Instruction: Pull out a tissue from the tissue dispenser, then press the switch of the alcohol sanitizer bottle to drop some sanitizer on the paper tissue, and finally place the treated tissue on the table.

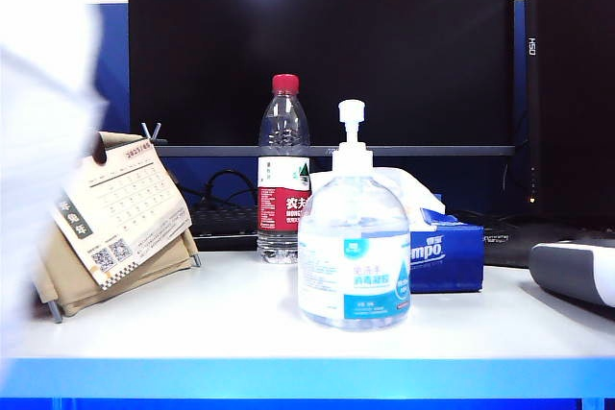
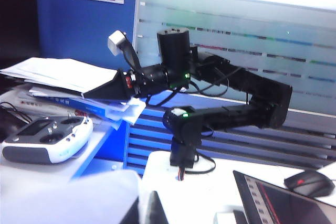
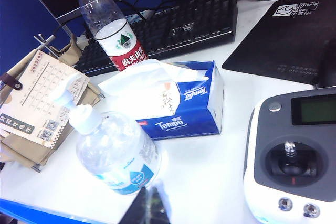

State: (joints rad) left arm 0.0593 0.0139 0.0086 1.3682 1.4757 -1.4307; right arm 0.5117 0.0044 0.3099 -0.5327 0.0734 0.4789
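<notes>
The table (image 1: 240, 324) spreads white under everything, its blue edge nearest the exterior camera, and a dark monitor (image 1: 327, 45) fills the far side. A large white blur (image 1: 38, 141) covers the left of that view; it is the tissue already pulled free. Near the middle stands the alcohol sanitizer bottle (image 1: 353, 256), upright, its switch (image 1: 352, 122) on top. Just right of it and a little farther back lies the tissue dispenser (image 1: 447, 256), with the next tissue (image 3: 142, 80) rising from its top as a loose white tuft. A red-capped water bottle (image 1: 284, 180) stands behind the sanitizer, and a desk calendar (image 1: 120, 208) leans at the far left. A white-and-grey controller (image 3: 294, 150) rests on the right of the table. My left gripper (image 2: 151, 211) shows only as a dark tip facing away from the table towards another desk; its fingers are pressed together, and they pinch the pulled tissue. My right gripper (image 3: 147, 208) hangs above the near table edge beside the sanitizer, pressed together too and holding nothing I can see.
</notes>
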